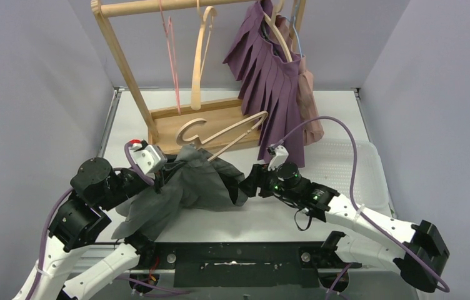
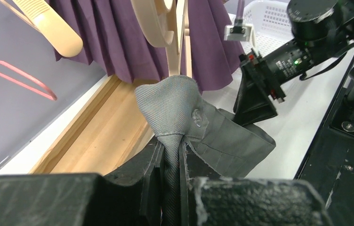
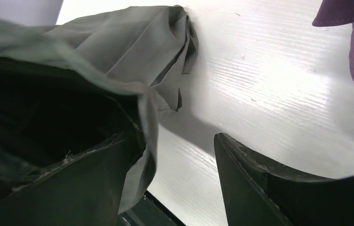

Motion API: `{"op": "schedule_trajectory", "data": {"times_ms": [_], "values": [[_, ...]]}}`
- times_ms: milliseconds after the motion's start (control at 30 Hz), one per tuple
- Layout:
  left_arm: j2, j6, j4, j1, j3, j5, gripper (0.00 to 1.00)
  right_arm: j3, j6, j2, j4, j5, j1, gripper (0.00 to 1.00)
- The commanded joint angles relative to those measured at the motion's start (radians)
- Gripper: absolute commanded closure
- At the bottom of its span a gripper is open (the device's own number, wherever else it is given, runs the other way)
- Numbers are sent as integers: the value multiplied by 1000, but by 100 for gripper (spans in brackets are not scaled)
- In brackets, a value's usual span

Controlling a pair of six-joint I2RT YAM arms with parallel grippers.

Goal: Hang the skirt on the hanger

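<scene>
A grey skirt (image 1: 185, 187) hangs from my left gripper over the white table in front of the wooden rack. My left gripper (image 1: 165, 177) is shut on a fold of the skirt's waistband (image 2: 177, 110), with cloth pinched between the jaws. A wooden hanger (image 1: 223, 132) is held up with the skirt at my left gripper, its arm reaching over the skirt. My right gripper (image 1: 245, 183) is open at the skirt's right edge; in the right wrist view the skirt (image 3: 95, 61) drapes over the left finger (image 3: 71, 183) while the right finger (image 3: 260, 183) stands apart over bare table.
A wooden clothes rack (image 1: 120, 62) stands at the back, holding a pink wire hanger (image 1: 171, 50), an empty wooden hanger (image 1: 201, 56), a purple pleated skirt (image 1: 273, 81) and a pink garment (image 1: 310, 100). A white basket (image 1: 351, 169) sits at the right.
</scene>
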Motion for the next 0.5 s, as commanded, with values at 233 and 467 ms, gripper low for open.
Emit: {"op": "schedule_trajectory", "data": {"times_ms": [233, 467], "values": [[-57, 9, -2, 4, 38, 23, 100, 60, 155, 49, 43, 279, -11, 100], [-108, -38, -151, 2, 32, 171, 100, 176, 189, -75, -159, 460, -72, 100]]}}
